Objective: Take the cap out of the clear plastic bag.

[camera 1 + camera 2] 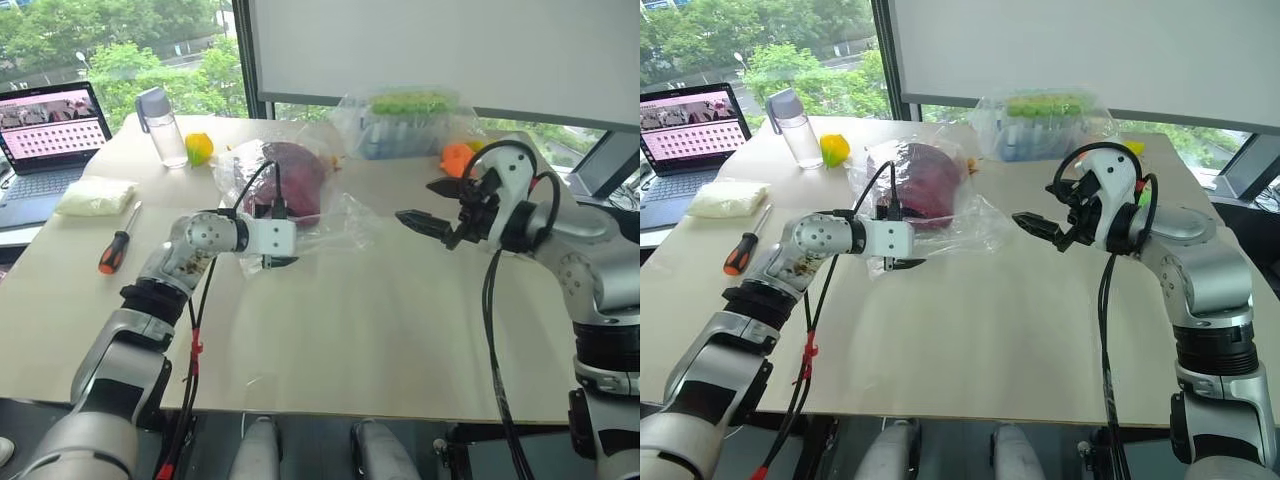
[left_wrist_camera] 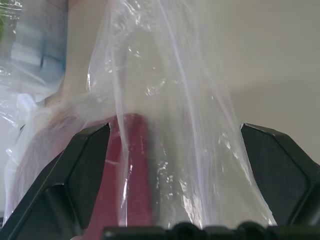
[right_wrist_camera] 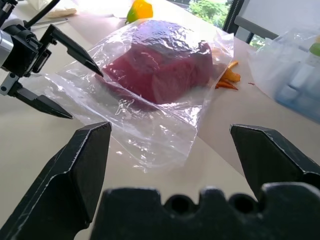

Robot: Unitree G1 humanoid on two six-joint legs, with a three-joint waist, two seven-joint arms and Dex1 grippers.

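Silver-grey jointed arms with black bands, black cables, a red tie, and black two-fingered grippers (image 1: 428,208).

The dark red cap (image 3: 160,67) is lying bunched inside the crinkled clear plastic bag (image 3: 150,130), which is resting flat on the table, upper centre of the head view.

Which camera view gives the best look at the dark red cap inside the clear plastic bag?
The right wrist view: the cap shows whole and large through the clear plastic bag. The left and right eye views show it smaller and farther off, partly behind the left arm's cable. The left wrist view shows just a red strip between the open left gripper fingers.
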